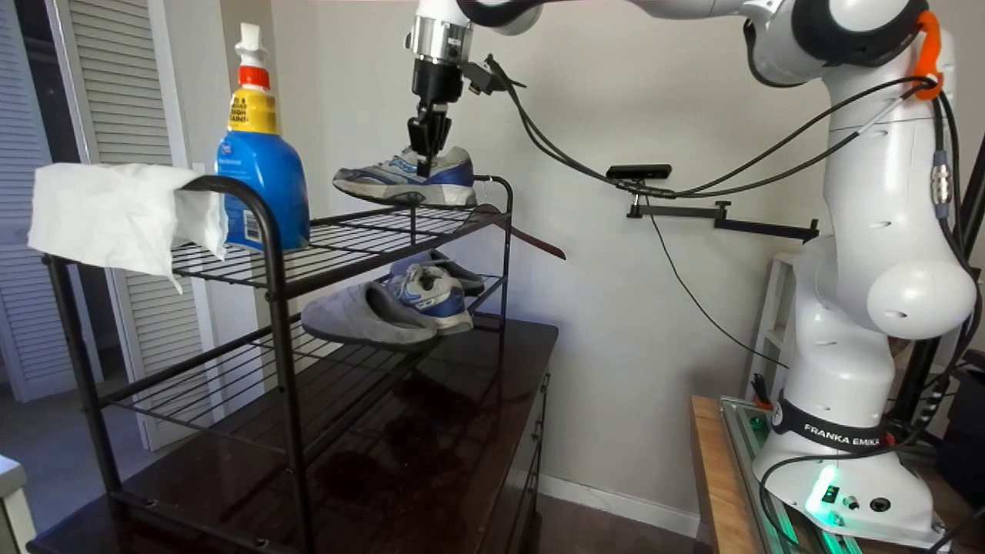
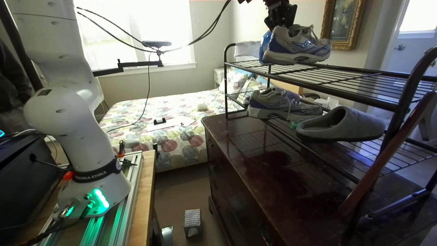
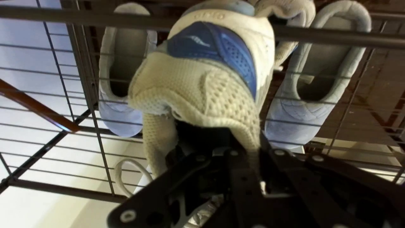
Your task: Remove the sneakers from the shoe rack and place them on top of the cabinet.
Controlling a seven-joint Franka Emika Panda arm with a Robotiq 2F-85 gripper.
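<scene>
1. Upper sneaker: grey-white mesh, blue heel panel, pale lace. Located over the rack's top tier; I cannot tell whether its sole clears the wires. Not delivered.
2. Robotiq gripper: jaws drawn together on the upper sneaker's collar wall, one finger apparently inside the shoe opening. I judge the grasp made; the carry and the setting-down remain.
3. Lower sneaker: matching. Located on the tier below, between two grey slippers. Nothing holds it; its whole transfer remains to me.
4. Shoe rack: black tube and wire, standing on the cabinet.
5. Cabinet: dark glossy wood, with drawers. My destination; neither sneaker sits directly on its top. I rate the task early: one grasped, none placed.
6. Blue spray bottle: upright on the top tier. Not mine to move.
7. White cloth: draped over the rack's end rail. Likewise left alone.
</scene>
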